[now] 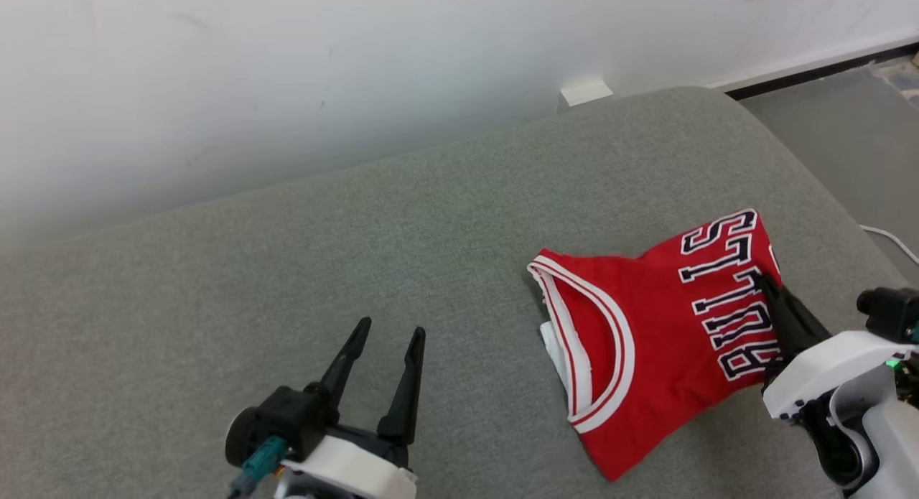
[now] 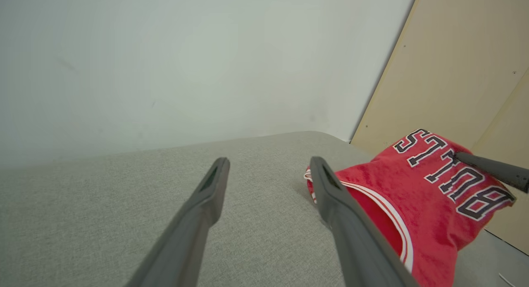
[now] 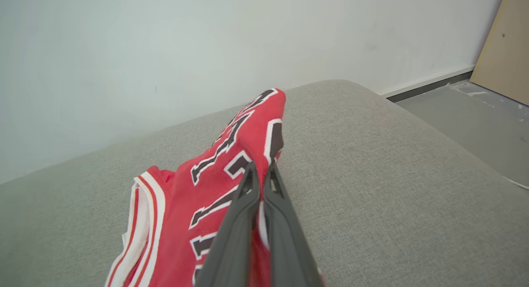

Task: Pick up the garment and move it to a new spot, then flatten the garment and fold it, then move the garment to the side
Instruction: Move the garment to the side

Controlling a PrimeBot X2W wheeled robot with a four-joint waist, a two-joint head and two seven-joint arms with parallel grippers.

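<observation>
Looking like a bare test room — grey woven-fabric cushioned seat (image 1: 359,219) sitting against plain white wall (image 1: 287,68), smooth grey floor (image 1: 847,133) showing.

Bright, even light; soft shadows; wrist views bend at edges.

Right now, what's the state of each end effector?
Left end effector: open, holding nothing.
Right end effector: shut on the red jersey.
</observation>
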